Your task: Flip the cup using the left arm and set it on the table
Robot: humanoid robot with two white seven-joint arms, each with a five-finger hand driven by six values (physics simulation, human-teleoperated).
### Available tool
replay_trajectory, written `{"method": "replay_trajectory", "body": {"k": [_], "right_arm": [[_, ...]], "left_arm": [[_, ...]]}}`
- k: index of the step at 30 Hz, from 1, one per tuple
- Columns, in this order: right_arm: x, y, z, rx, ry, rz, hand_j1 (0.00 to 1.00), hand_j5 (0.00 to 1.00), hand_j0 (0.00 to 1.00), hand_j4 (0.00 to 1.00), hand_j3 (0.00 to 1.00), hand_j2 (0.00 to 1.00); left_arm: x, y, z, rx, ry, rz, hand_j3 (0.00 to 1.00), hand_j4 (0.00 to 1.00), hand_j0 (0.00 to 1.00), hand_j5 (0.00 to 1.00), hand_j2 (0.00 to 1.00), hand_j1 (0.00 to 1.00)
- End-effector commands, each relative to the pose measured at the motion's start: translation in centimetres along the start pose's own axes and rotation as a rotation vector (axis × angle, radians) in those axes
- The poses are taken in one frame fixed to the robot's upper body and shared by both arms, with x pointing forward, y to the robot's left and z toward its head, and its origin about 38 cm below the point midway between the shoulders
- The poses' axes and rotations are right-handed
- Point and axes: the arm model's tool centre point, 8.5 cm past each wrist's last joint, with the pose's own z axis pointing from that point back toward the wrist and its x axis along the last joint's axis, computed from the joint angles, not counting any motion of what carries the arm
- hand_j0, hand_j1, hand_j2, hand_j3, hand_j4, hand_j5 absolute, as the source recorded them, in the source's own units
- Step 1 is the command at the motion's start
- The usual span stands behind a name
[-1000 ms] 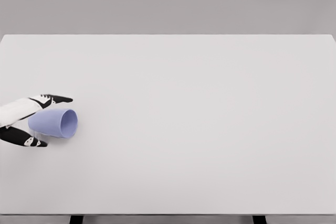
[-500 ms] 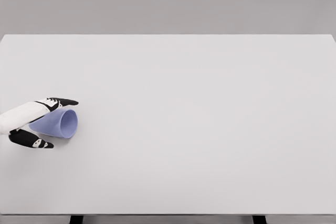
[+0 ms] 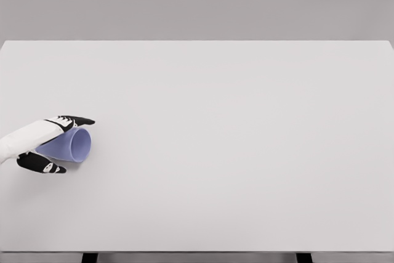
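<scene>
A broad white tabletop (image 3: 234, 152) is seen filling most of the head view, backed by a plain grey wall (image 3: 197, 1). At its left edge the left hand (image 3: 44, 145) is brought in from the picture's left, its black fingers (image 3: 77, 119) open around a light blue cup (image 3: 68, 145). The cup is laid on its side near the tabletop's left edge, its open mouth turned to the right.
</scene>
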Motion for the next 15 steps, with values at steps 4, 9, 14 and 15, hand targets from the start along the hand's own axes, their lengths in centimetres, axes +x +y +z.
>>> {"method": "replay_trajectory", "body": {"k": [4, 9, 14, 15], "right_arm": [[0.1, 0.0, 0.0, -0.001, -0.002, 0.0, 1.0, 1.0, 1.0, 1.0, 1.0, 1.0], [0.0, 0.0, 0.0, 0.001, 0.0, 0.0, 1.0, 1.0, 1.0, 1.0, 1.0, 1.0], [0.1, 0.0, 0.0, 0.001, -0.002, 0.0, 1.0, 1.0, 1.0, 1.0, 1.0, 1.0], [0.0, 0.0, 0.0, 0.001, 0.0, 0.0, 1.0, 1.0, 1.0, 1.0, 1.0, 1.0]], "left_arm": [[-0.3, -0.1, 0.0, 0.004, 0.007, 0.007, 1.0, 1.0, 1.0, 1.0, 1.0, 1.0], [-0.1, 0.0, -0.4, 0.014, 0.001, 0.011, 1.0, 1.0, 1.0, 1.0, 1.0, 1.0], [-0.2, -0.5, -0.9, 0.008, 0.03, -0.006, 0.95, 0.95, 0.95, 0.95, 0.95, 0.95], [-0.2, -0.6, -1.0, 0.009, 0.028, -0.006, 0.95, 0.95, 0.95, 0.95, 0.95, 0.95]]}}
